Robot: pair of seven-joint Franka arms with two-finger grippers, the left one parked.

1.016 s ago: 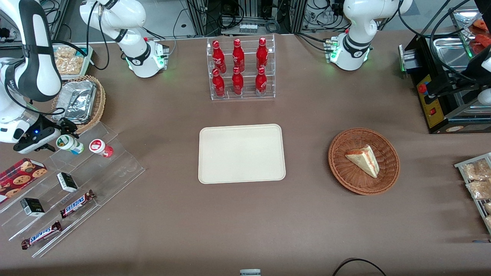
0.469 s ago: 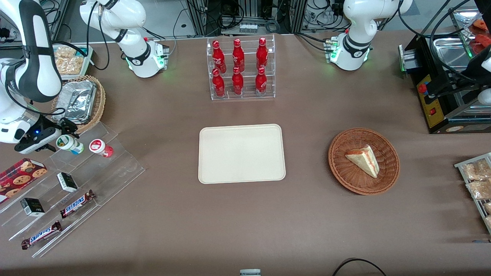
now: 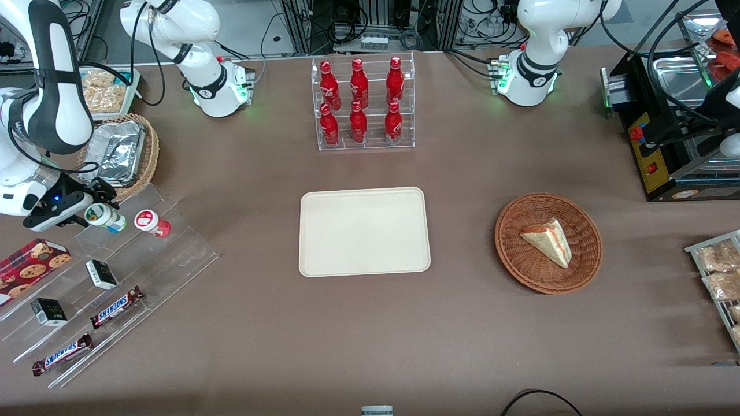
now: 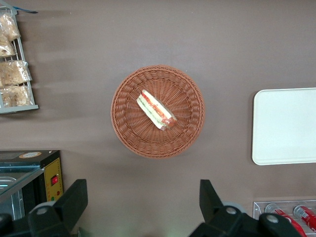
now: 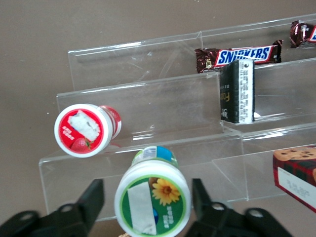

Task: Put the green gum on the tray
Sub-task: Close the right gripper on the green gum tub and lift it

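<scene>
The green gum point(image 3: 105, 216) is a small white bottle with a green-rimmed lid, tilted on the top step of a clear acrylic stand point(image 3: 124, 254). In the right wrist view the green gum point(image 5: 153, 200) shows its flower-printed lid. My gripper point(image 5: 147, 192) is open, one dark finger point(image 5: 91, 200) on each side of the lid with a small gap at both. In the front view the gripper point(image 3: 91, 209) sits at the bottle's lid end. The cream tray point(image 3: 364, 231) lies flat mid-table, well toward the parked arm's end from the gum.
A red-and-white bottle point(image 3: 152, 223) lies beside the gum on the next step down. The lower steps hold small black boxes point(image 3: 101, 274) and Snickers bars point(image 3: 117, 306). A cookie box point(image 3: 32, 260), a foil-lined basket point(image 3: 121, 153), a cola-bottle rack point(image 3: 363, 104) and a sandwich basket point(image 3: 548, 242) also stand on the table.
The gripper has crept a little farther from the front camera around the gum. The bottle has hardly moved on its step.
</scene>
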